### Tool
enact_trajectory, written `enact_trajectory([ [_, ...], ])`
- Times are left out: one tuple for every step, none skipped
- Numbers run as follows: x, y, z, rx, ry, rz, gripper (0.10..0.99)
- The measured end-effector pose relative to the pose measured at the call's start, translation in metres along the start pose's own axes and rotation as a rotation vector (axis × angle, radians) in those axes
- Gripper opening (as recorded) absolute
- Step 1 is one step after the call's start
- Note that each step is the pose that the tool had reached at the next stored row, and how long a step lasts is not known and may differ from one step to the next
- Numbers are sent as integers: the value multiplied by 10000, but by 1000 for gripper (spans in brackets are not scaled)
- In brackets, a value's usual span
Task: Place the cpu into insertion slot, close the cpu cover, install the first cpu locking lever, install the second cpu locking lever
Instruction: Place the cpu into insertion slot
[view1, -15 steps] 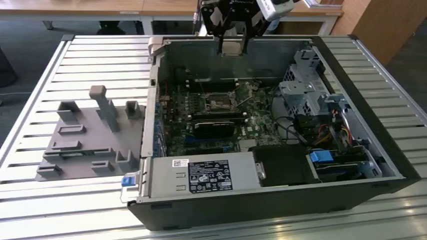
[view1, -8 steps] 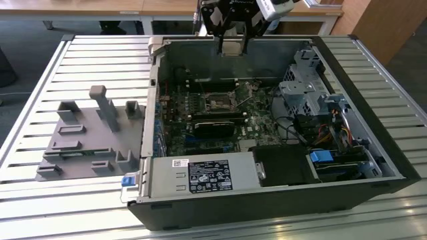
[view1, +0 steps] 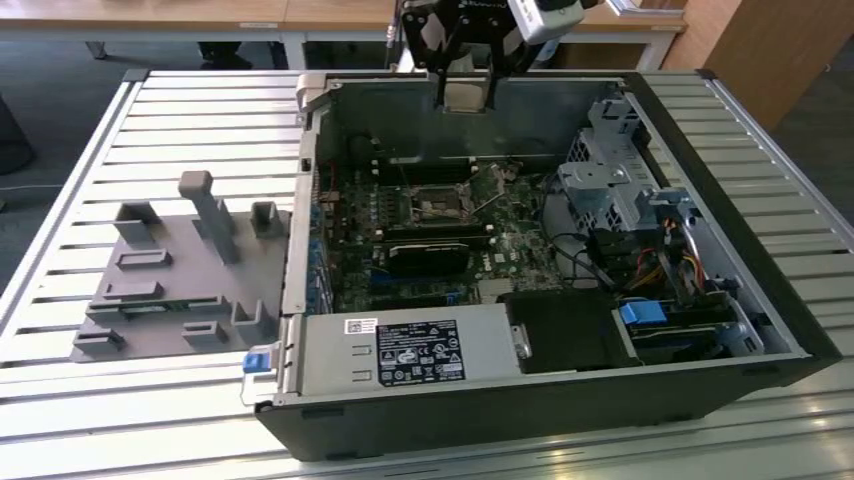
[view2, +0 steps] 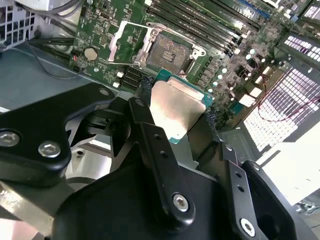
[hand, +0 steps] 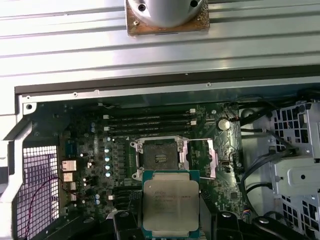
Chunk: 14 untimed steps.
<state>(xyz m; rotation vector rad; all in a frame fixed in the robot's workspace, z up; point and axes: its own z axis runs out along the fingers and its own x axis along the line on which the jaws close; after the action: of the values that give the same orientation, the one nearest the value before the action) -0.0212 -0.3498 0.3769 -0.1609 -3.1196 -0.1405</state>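
Silvery-grey square cpu (view1: 466, 95) is clamped in the black tool (view1: 466, 99) at the exterior view's upper centre. The empty square black insertion slot (view1: 438, 206) lies below it in the frame, near centre.

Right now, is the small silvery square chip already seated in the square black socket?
No, the black gripper holds the small silvery square chip clear of the empty square black socket.

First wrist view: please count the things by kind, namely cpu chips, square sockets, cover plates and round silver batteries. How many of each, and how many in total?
cpu: 1
insertion slot: 1
cpu cover: 1, open beside the slot
round battery: 1
Total: 4
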Motion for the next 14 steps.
enact_trajectory([
  [0, 0, 1, -2, -8, 95, 541],
  [0, 0, 2, -2, -17, 188, 541],
  [0, 0, 3, -3, -25, 281, 541],
  [0, 0, 4, -4, -34, 371, 541],
  [0, 0, 4, -5, -41, 460, 541],
  [0, 0, 5, -6, -49, 545, 541],
  [0, 0, 5, -8, -56, 624, 541],
  [0, -1, 6, -9, -63, 704, 541],
  [0, -1, 7, -10, -70, 777, 541],
  [0, -1, 7, -12, -76, 850, 541],
  [0, -1, 8, -13, -83, 921, 541],
  [0, -1, 8, -14, -89, 990, 541],
  [0, -1, 9, -16, -94, 1053, 541],
  [0, -1, 9, -16, -100, 1113, 541],
])
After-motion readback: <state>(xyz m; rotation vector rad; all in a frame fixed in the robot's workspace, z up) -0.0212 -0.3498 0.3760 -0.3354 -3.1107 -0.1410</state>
